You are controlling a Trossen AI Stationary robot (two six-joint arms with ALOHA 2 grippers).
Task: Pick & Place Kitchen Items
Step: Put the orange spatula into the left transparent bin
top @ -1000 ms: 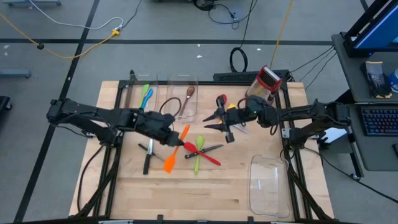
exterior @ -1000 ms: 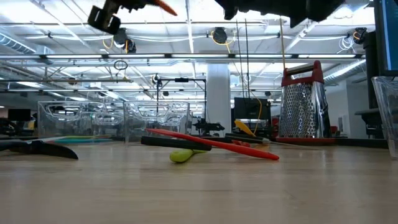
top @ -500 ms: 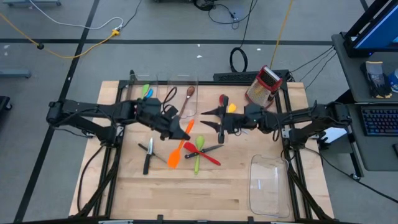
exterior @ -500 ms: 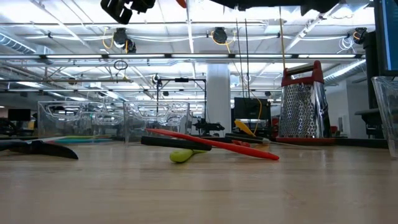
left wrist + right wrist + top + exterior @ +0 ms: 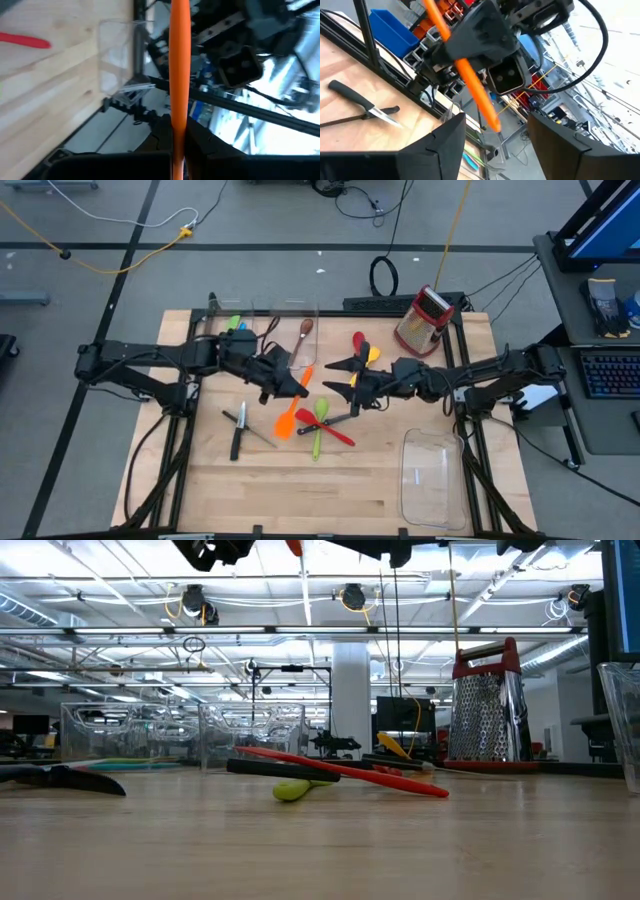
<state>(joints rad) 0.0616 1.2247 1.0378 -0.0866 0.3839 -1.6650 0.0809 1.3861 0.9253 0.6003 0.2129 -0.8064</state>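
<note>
High view: wooden table (image 5: 220, 480); left end effector (image 5: 296, 387) grasps orange spatula (image 5: 291, 412), right end effector (image 5: 340, 373) released.

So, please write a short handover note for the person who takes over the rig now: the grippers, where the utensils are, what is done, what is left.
Left gripper: shut on the orange spatula, held above mid-table.
Right gripper: open, empty, facing the spatula's handle tip; looks like a handover.
On the table: red spatula, green spoon, black-handled knives, red and yellow utensils near the grater.
Far bins: green and blue utensils, wooden spoon.
Near-right bin: nothing seen inside.
Left: most utensils on the table.
</note>
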